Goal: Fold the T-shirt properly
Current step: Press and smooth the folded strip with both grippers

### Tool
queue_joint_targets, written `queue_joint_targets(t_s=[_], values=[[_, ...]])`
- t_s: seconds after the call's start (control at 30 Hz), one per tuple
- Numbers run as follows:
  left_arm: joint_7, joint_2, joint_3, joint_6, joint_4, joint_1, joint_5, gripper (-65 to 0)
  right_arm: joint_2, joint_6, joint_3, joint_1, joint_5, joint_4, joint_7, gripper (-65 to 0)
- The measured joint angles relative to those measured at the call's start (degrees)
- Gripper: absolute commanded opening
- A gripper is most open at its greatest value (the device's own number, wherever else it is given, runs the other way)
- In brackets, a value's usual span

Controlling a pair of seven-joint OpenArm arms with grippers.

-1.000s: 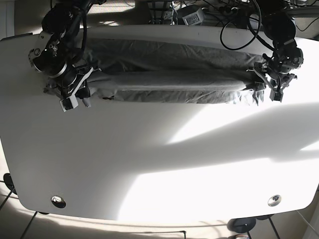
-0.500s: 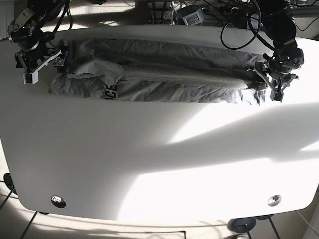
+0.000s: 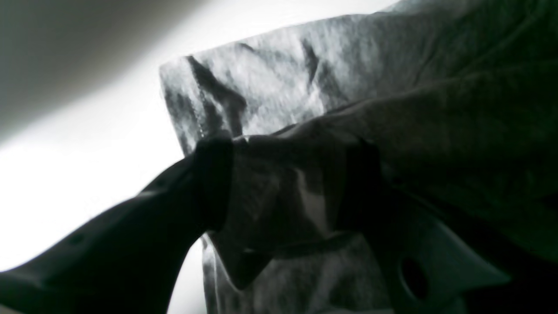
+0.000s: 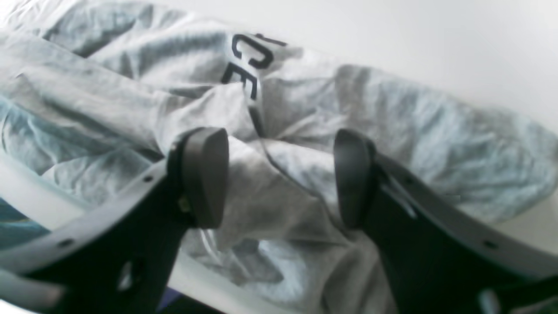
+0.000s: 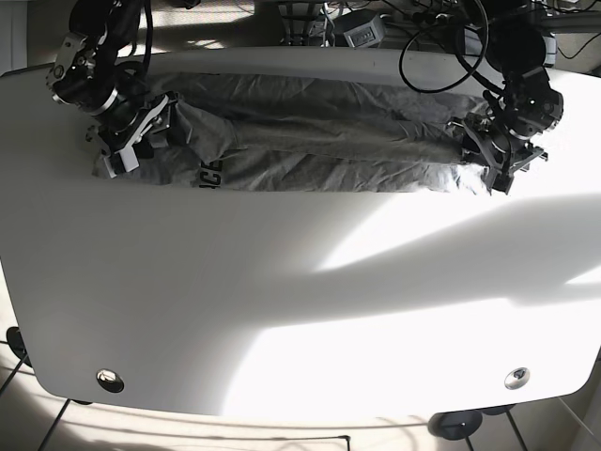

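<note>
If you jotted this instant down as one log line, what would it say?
stage: mid-fold | T-shirt: bunched lengthwise on table | left gripper: fabric between fingers | right gripper: open over shirt's lettered end

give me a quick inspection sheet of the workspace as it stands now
surface: white rounded table, sunlit in patches, with a round fitting near each front corner
job's things: grey cotton T-shirt bunched into a long creased band along the far edge, black lettering showing
clutter: nothing seen
grippers: left gripper has its jaws around a fold of the shirt's end; right gripper has open jaws over the lettered end, fabric between them, not pinched
cables: black cables loop behind the table near the left arm
surroundings: equipment beyond the far edge, dark wheels below the front edge
</note>
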Motion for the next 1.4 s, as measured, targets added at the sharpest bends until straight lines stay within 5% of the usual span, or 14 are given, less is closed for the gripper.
queue_joint_targets(t_s=[0.13, 0.37, 0.57, 0.67, 1.03, 1.17, 1.3, 1.4], values=[[-1.11, -0.94, -0.09, 0.02, -4.61, 0.0, -0.39, -34.6, 0.17, -0.04, 0.48, -1.2, -7.02, -1.11, -0.09, -29.5], [-2.16, -4.11, -0.11, -0.24, -7.63, -0.61, -1.77, -34.6, 2.45, -0.02, 0.61, -9.25, -7.5, -1.11, 4.11, -29.5], [-2.16, -4.35, -0.11, -0.2, -7.69, -0.5, -1.57, -34.6, 2.58, 0.0, 4.11, -8.31, 4.72, 2.49, 3.67, -29.5], [-2.16, -4.37, -0.11, -0.2, -7.69, -0.5, -1.57, -34.6, 3.76, -0.04, 3.74, -3.91, 5.92, 2.43, 4.07, -29.5], [-2.16, -4.55, -0.11, -0.22, -7.74, -0.5, -1.64, -34.6, 3.17, 0.0, -11.15, -2.67, 5.77, -0.02, -1.51, -30.0], [-2.19, -4.55, -0.11, -0.2, -7.93, -0.5, -1.68, -34.6, 4.0, -0.31, -10.73, -2.62, 0.13, -7.65, 0.22, -44.5], [-4.13, -4.28, -5.81, -0.92, -12.74, -1.49, -4.09, -34.6, 6.82, 0.48, -13.84, 1.22, -1.49, -15.23, 7.21, -41.1], [-5.81, -4.9, -9.44, -1.09, -16.02, -1.9, -5.22, -34.6, 6.34, 0.63, -14.25, 6.84, -0.72, -21.57, 9.11, -40.9]])
